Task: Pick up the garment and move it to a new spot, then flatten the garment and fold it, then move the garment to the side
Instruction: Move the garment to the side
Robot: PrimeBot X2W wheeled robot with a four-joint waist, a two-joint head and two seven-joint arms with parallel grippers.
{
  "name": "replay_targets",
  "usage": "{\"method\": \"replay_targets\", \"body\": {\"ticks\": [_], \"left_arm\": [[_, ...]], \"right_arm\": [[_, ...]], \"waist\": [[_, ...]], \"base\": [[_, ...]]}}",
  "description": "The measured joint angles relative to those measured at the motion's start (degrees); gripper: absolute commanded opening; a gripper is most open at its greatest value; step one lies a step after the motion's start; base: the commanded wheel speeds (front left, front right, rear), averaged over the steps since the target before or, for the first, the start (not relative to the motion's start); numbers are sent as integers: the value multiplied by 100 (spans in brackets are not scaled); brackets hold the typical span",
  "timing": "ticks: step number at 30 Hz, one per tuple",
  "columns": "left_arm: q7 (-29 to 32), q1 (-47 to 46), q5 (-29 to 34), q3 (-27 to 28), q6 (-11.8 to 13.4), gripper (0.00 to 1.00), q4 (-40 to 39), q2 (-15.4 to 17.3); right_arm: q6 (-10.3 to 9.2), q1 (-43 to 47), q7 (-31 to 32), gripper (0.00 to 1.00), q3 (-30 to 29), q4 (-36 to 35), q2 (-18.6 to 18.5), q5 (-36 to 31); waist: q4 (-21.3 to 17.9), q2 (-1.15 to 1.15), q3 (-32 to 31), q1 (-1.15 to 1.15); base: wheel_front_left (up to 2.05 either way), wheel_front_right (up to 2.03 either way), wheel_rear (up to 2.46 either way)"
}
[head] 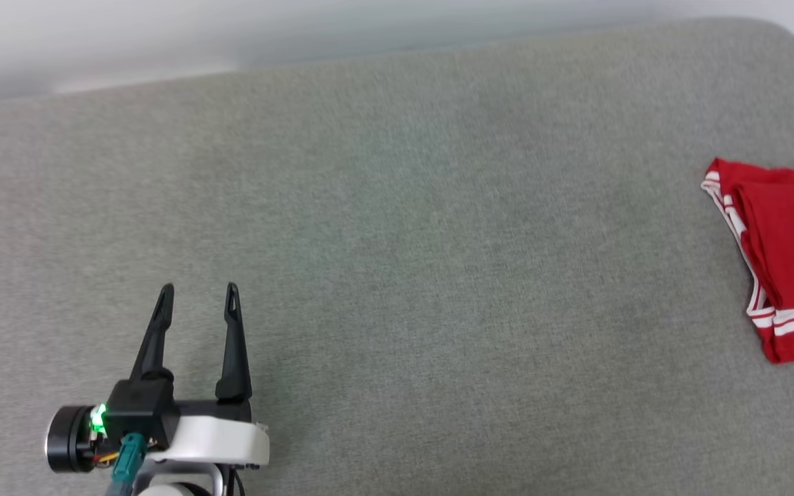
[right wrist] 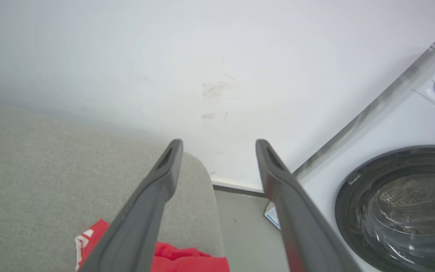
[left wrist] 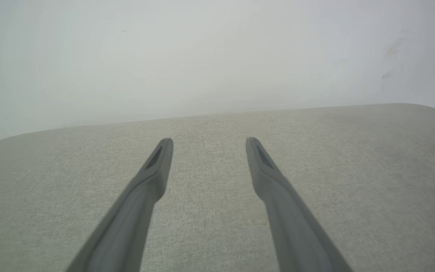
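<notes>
The left tool (head: 198, 289) hangs released over the grey fabric-covered tabletop (head: 397, 241), its two dark fingers (head: 154, 337) spread apart with nothing between them. In its own wrist view bare fabric runs ahead of the tips to the far rounded edge, and a pale wall (left wrist: 217, 49) rises beyond. Well off to this tool's right, near the tabletop's edge, lies the garment (head: 790, 241), folded into a compact red bundle with red-and-white striped trim along its near and left borders (its right part is cut off by the frame). The right tool (right wrist: 219, 142) is also released, fingers wide apart and empty, above that bundle: the red cloth shows below its left finger, close to the wrist, on the tabletop's rounded corner. Ahead of the tips is a strip of grey floor (right wrist: 240, 226), to their right a white washing machine (right wrist: 391, 124) with a round glass door (right wrist: 410, 211), and farthest off the scuffed wall.
</notes>
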Motion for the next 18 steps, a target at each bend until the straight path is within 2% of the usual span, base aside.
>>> {"method": "replay_targets", "body": {"ticks": [4,7,15,18], "left_arm": [[0,177,-35,5,43,100,35,-21],[0,281,-71,10,69,100,45,-29],[0,493,-85,13,99,100,79,-43],[0,516,-111,18,108,100,99,-44]], "right_arm": [[0,453,-731,100,-472,-620,732,-344],[0,956,-978,100,-732,-1159,1301,-548],[0,2409,-1150,100,-818,-2532,2662,-833],[0,2919,-1155,100,-770,-2784,2969,-922]], "waist": [[130,0,-328,0],[236,0,-543,0],[535,0,-948,0],[626,0,-1044,-1]], "base": [[0,0,0],[0,0,0],[0,0,0],[0,0,0]]}}
